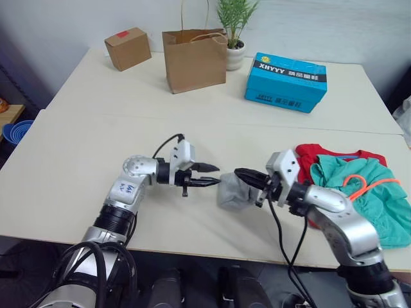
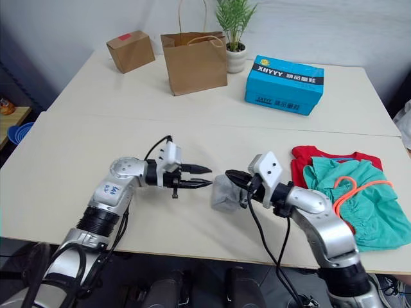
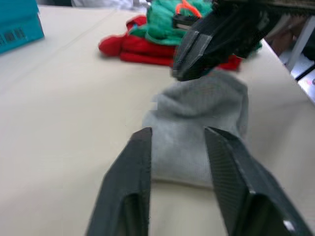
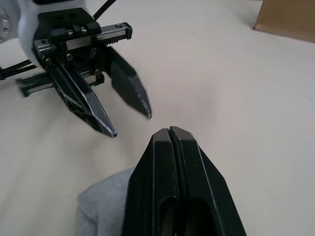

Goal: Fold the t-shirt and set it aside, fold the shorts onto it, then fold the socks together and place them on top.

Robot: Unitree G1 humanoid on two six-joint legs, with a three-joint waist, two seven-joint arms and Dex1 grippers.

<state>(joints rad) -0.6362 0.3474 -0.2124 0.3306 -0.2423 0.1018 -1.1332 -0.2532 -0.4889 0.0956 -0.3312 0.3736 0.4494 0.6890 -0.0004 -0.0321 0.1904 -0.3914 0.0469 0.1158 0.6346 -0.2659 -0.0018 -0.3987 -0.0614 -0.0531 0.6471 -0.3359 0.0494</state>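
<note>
The pale matte worktop (image 1: 83,192) is smooth and offers little friction, so soft items can be expected to slide if nudged. The t-shirt (image 1: 324,153), bright red woven cloth, is seen folded flat at the worktop's right side, with the shorts (image 1: 369,196), teal-green, limp and creased, piled on it, a neon orange drawstring (image 1: 359,183) looped loose on top; that loop could be snagged when anything is set down there. The socks (image 1: 232,192), a small light grey knit bundle, rumpled and rounded, are found on the worktop between the two arms, well apart from the pile. The right tool (image 4: 170,130) is seen with its fingers pressed together; in the head views its tip sits at the bundle's right upper edge, but it is shut on nothing, its bare tips above the knit. The left tool (image 1: 209,175) is held with fingers apart, just beside the bundle's left edge, not gripping. Risks: the grip, not yet taken, may be thin, at an edge only, so one sock could be dropped or the bundle unfolded when lifted; stretchy knit may slip from smooth black fingers; the two tools are close and could be knocked together; the bundle could roll off the uneven shorts if set down there.
</note>
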